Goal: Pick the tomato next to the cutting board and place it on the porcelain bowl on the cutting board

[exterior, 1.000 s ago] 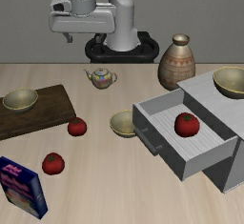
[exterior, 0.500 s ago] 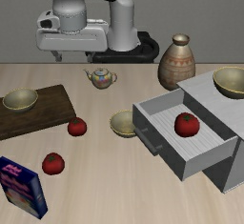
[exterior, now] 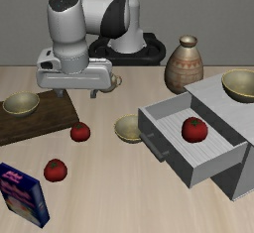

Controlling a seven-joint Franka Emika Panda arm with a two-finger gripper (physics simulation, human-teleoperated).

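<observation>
Nothing is picked up yet: the tomato (exterior: 80, 132) lies on the table at the cutting board's (exterior: 48, 118) four o'clock, the porcelain bowl (exterior: 21, 103) sits empty, and the gripper (exterior: 77, 84) hovers at the tomato's twelve o'clock, spread or pinched I can't tell.

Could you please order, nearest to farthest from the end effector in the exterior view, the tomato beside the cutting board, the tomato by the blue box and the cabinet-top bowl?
1. Tomato beside the cutting board, below the end effector.
2. Tomato by the blue box, lower still.
3. Cabinet-top bowl, far at the exterior view's right.
</observation>
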